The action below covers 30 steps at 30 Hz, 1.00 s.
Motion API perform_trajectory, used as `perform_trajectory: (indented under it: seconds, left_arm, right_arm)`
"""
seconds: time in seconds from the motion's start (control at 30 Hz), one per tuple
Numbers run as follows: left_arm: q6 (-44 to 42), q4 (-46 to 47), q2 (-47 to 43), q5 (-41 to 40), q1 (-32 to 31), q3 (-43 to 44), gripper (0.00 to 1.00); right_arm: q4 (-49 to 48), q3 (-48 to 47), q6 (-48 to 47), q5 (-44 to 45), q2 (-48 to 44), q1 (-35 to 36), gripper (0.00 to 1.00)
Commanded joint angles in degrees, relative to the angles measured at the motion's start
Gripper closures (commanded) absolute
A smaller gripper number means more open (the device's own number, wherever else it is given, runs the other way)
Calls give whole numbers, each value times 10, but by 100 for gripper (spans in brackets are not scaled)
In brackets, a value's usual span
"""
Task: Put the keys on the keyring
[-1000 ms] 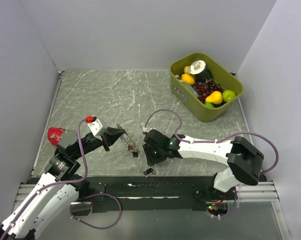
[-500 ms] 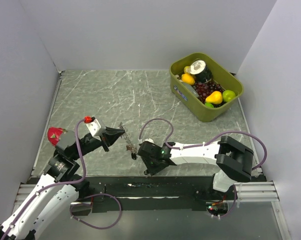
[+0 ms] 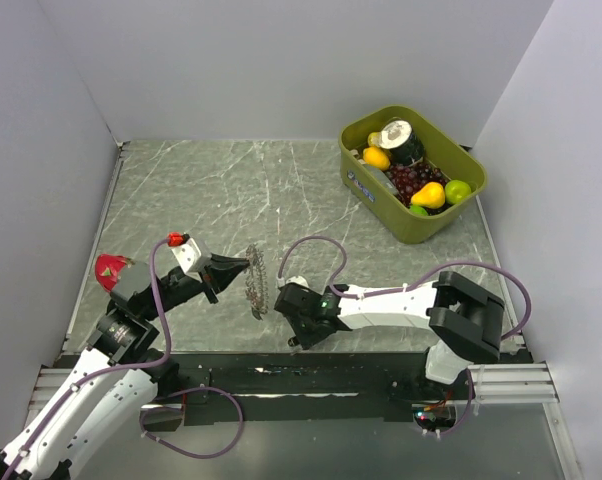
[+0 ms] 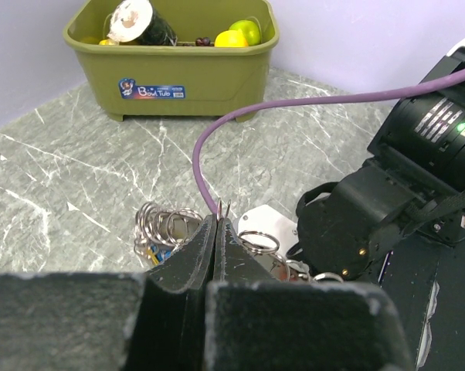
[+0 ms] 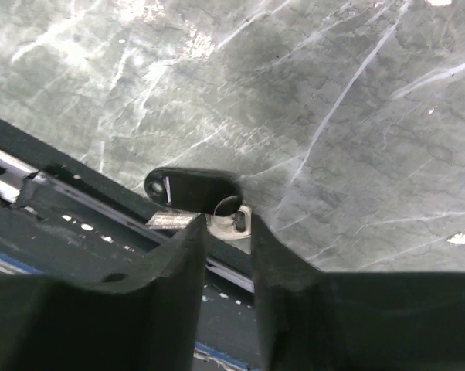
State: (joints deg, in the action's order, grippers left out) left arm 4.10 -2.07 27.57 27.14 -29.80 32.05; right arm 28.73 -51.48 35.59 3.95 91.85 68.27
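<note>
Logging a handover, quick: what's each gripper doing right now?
Left gripper: closed, pinching the keyring.
Right gripper: open, straddling a black key.

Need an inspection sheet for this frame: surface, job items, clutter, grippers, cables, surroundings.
Surface: grey marbled table, white veins.
Job's things: keyring at the left fingertips; black key at the near table edge.
Clutter: green bin holding fruit, far right.
Grippers: left gripper shut on the keyring; right gripper straddles the key's holed metal end, grip unclear.
Cables: purple cable loops over the right arm; the left arm carries one too.
Surroundings: plain grey walls; black beam and metal rails in front of the table.
</note>
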Motion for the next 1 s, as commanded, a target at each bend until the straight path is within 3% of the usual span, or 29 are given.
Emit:
perform_trajectory:
  seconds: [0.0,0.1,0.23,0.7,0.97]
  left_arm:
    - [6,22,-9,6,4,6,99]
    - [6,22,-10,4,4,7,99]
    - [6,22,-13,1,3,4,99]
    - [-2,6,-17,1,3,4,99]
    - [-16,-4,-8,16,4,10,99]
  right_arm:
    - [-8,-20,1,16,17,1,78]
    - [-6,-20,0,19,11,1,93]
    - [6,-23,-2,33,-18,1,100]
    - [-6,-9,-54,70,-130,-2,100]
    - [-65,32,-149,46,-235,-7,100]
